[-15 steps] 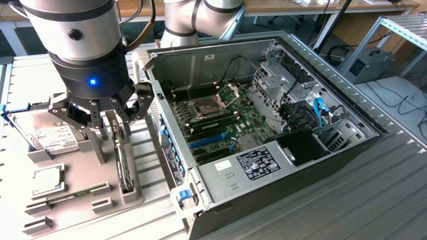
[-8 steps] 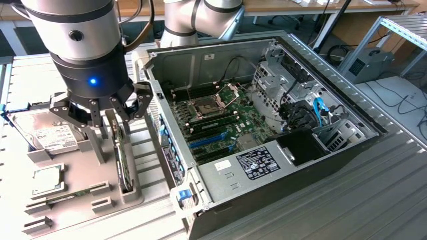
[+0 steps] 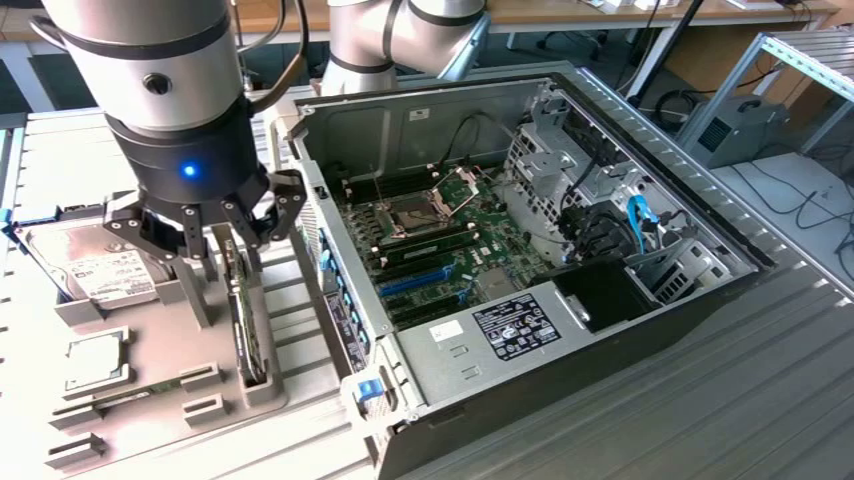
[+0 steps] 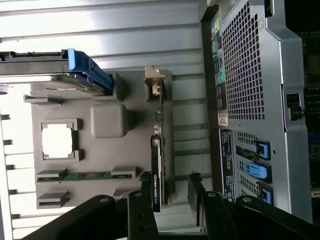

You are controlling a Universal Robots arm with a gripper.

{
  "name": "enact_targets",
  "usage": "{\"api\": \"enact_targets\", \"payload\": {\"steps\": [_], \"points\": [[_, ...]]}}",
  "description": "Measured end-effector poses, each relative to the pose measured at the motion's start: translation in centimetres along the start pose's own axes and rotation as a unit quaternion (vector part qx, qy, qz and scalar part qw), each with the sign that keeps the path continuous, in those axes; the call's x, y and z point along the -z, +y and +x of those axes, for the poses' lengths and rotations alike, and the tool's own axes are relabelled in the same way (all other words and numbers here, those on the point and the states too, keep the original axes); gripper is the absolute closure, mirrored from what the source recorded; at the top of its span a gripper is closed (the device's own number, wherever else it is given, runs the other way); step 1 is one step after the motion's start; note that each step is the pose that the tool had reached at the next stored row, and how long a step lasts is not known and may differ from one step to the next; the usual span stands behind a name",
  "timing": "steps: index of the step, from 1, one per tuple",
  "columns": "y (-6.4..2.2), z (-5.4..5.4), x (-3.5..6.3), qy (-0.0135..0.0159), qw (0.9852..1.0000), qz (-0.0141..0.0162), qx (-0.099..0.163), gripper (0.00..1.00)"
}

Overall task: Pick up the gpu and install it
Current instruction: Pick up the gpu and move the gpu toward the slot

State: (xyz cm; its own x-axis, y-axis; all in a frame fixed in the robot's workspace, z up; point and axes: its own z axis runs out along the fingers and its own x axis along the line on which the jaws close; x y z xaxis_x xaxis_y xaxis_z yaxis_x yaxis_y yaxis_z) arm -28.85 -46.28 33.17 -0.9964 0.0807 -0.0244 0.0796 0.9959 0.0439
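I count one gpu (image 4: 156, 165) on edge in the gray tray (image 4: 107, 120), one hard drive (image 3: 87, 265), one memory stick (image 4: 85, 175); gripper (image 4: 171, 190) fingers apart over gpu; labels unreadable

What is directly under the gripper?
The gpu, standing on edge in the gray holder, between the open gripper's fingers. Its lower edge is hidden in the holder's slot.

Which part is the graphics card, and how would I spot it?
Beside the open computer case sits a grey parts tray. The gpu is the thin dark card standing on edge there, unlike the boxy hard drive and small green memory stick.
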Motion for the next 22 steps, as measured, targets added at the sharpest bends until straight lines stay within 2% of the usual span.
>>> {"api": "enact_targets", "payload": {"steps": [22], "points": [[0.09, 0.1, -1.75, 0.0, 1.0, -0.0001, 0.0, 0.58]]}}
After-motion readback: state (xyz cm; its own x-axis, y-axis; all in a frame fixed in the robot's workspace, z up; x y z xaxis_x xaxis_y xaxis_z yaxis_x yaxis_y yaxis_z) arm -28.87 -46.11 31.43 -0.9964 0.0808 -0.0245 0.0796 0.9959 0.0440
